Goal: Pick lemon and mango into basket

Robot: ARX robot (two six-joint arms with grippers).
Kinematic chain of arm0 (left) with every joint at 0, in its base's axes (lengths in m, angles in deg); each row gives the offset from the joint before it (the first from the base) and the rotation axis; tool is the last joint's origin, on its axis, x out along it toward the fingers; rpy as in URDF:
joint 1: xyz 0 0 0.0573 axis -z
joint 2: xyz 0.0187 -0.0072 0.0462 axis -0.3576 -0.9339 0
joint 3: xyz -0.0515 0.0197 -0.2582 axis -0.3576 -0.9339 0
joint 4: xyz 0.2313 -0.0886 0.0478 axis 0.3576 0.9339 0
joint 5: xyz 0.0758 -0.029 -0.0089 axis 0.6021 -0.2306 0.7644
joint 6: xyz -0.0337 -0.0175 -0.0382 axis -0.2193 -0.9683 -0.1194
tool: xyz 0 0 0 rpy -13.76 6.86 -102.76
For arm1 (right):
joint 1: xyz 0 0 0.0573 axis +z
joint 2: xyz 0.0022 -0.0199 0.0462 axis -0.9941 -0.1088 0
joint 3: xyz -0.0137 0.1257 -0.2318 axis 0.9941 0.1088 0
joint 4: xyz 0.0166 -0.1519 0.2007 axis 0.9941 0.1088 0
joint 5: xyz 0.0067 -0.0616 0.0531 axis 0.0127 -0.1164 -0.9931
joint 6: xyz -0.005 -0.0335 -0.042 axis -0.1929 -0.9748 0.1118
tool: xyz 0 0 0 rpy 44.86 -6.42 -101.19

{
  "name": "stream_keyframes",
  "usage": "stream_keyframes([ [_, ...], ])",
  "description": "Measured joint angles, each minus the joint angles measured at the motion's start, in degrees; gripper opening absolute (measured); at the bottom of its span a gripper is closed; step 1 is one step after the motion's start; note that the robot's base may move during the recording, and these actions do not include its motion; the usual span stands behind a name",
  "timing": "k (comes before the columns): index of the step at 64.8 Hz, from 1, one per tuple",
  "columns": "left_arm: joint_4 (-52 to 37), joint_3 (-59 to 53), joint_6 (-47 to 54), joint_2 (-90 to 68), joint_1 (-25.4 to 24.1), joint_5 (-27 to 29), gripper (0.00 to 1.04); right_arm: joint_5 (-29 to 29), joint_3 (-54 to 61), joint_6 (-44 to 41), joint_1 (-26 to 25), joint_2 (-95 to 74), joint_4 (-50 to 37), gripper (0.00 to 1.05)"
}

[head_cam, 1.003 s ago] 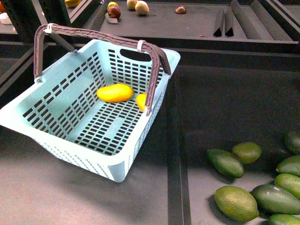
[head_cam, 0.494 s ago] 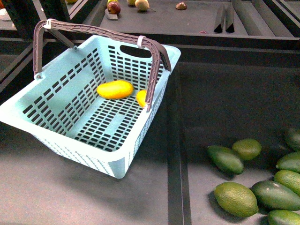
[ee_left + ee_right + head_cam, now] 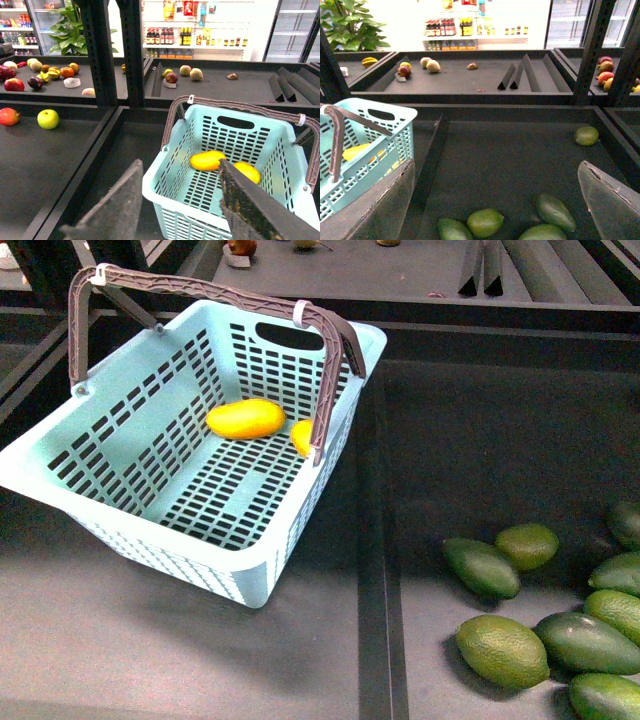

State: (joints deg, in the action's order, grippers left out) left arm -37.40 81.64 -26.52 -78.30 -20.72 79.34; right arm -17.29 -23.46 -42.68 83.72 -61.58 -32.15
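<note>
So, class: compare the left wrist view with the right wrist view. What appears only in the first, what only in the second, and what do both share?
Only the left wrist view shows the lemon clearly beside the mango, plus a green apple in the near bin at the left. Only the right wrist view shows the dark green fruits in the bin. Both show the basket with the mango inside, and each shows its own gripper open and empty: the left gripper and the right gripper.
</note>
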Motion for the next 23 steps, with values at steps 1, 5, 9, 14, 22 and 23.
stream_keyframes([
  [1, 0.0, 0.0, 0.0, 0.0, 0.0, 0.0, 0.59, 0.0, 0.0, 0.0, 0.0, 0.0, 0.0, 0.96],
  [5, 0.0, 0.0, 0.0, 0.0, 0.0, 0.0, 0.71, 0.0, 0.0, 0.0, 0.0, 0.0, 0.0, 0.96],
  [9, 0.0, 0.0, 0.0, 0.0, 0.0, 0.0, 0.85, 0.0, 0.0, 0.0, 0.0, 0.0, 0.0, 0.96],
  [14, 0.0, 0.0, 0.0, 0.0, 0.0, 0.0, 0.99, 0.0, 0.0, 0.0, 0.0, 0.0, 0.0, 0.96],
  [22, 0.0, 0.0, 0.1, 0.0, 0.0, 0.0, 0.98, 0.0, 0.0, 0.0, 0.0, 0.0, 0.0, 0.96],
  [23, 0.0, 0.0, 0.1, 0.0, 0.0, 0.0, 0.98, 0.0, 0.0, 0.0, 0.0, 0.0, 0.0, 0.96],
])
